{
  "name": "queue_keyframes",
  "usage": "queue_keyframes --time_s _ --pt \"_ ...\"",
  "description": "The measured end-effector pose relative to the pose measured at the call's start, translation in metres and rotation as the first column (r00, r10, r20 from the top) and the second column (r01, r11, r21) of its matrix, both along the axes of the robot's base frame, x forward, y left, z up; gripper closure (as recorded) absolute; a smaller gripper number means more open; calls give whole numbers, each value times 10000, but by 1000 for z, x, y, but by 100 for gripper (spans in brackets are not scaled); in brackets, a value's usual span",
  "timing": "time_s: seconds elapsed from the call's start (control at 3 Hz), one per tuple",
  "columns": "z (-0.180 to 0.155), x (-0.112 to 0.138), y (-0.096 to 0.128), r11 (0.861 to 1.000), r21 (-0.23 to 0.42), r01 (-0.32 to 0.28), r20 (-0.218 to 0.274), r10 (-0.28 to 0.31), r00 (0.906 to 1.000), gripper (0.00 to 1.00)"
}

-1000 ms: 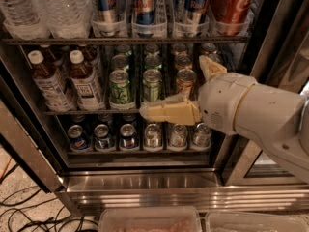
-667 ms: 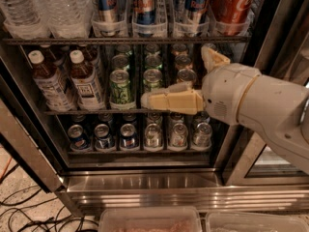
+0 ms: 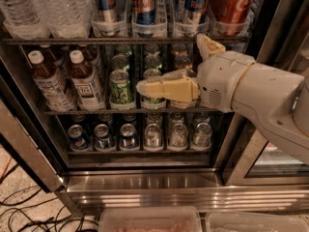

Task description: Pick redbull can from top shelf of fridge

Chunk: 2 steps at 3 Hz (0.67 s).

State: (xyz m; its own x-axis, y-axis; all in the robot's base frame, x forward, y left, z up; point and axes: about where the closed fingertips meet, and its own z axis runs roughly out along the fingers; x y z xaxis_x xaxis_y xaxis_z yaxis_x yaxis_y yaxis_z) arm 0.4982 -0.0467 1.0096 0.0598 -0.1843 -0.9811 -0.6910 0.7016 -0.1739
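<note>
Fridge (image 3: pixel 145 182) top shelf (image 3: pixel 63 41) trays (image 3: pixel 149 30) hold redbull cans (image 3: pixel 145 4) and a Coke (image 3: pixel 231 4); the gripper (image 3: pixel 170 62), spread wide, hovers below.

At twelve o'clock the view's upper edge cuts off the tops of the redbull cans (image 3: pixel 145 6) on the top shelf (image 3: pixel 72 41), so you cannot see their pull-tabs. The gripper (image 3: pixel 170 62), fingers spread before the middle rack (image 3: pixel 87 111) at centre, hides several cans behind its lower finger (image 3: pixel 166 88), and its arm (image 3: pixel 270 100) leaves the view at four o'clock. The bottom-row cans' (image 3: pixel 153 135) labels are too small to read; the bins (image 3: pixel 149 219) at six o'clock are cropped.
</note>
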Motion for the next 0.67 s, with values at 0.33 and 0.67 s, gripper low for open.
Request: queue_keyframes --time_s 0.33,0.67 --pt "4 4 -2 9995 -47 310 153 -309 9994 0" --pt "10 10 -11 9971 60 762 226 -763 9968 0"
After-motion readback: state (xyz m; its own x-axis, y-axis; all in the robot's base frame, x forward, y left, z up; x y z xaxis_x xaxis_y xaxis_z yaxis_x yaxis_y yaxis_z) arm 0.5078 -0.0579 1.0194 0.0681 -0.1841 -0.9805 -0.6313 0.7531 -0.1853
